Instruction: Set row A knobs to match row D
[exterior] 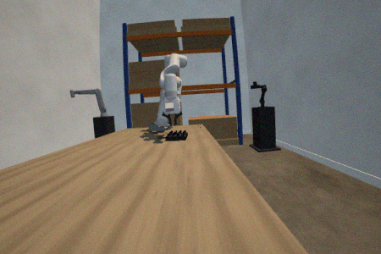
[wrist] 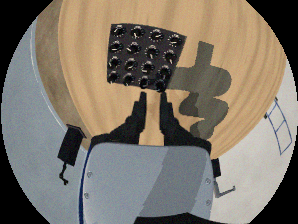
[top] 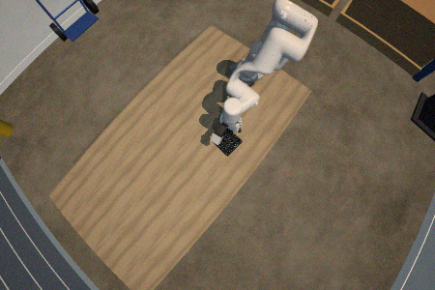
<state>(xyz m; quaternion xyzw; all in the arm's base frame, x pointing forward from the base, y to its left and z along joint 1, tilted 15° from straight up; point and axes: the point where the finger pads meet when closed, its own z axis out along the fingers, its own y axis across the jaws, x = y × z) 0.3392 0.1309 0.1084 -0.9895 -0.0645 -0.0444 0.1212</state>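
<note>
The black knob box (top: 229,142) stands on the wooden table near my arm's base, and it also shows in the exterior view (exterior: 176,135). In the wrist view the knob box (wrist: 145,56) shows its grid of dark knobs, but the white lines and printed names are too small to read. My gripper (wrist: 153,100) hovers over the box edge nearest the wrist camera, close to a corner knob. Its two fingers stand a narrow gap apart with nothing visible between them. From above, my wrist (top: 231,117) hides the fingers.
The box sits toward the table's short end (top: 271,147) on my arm's side. A blue shelf rack (exterior: 179,78) with cartons stands behind the table. A black pedestal (exterior: 263,129) and a second grey arm (exterior: 96,101) stand on the floor. A hand truck (top: 58,7) is far off.
</note>
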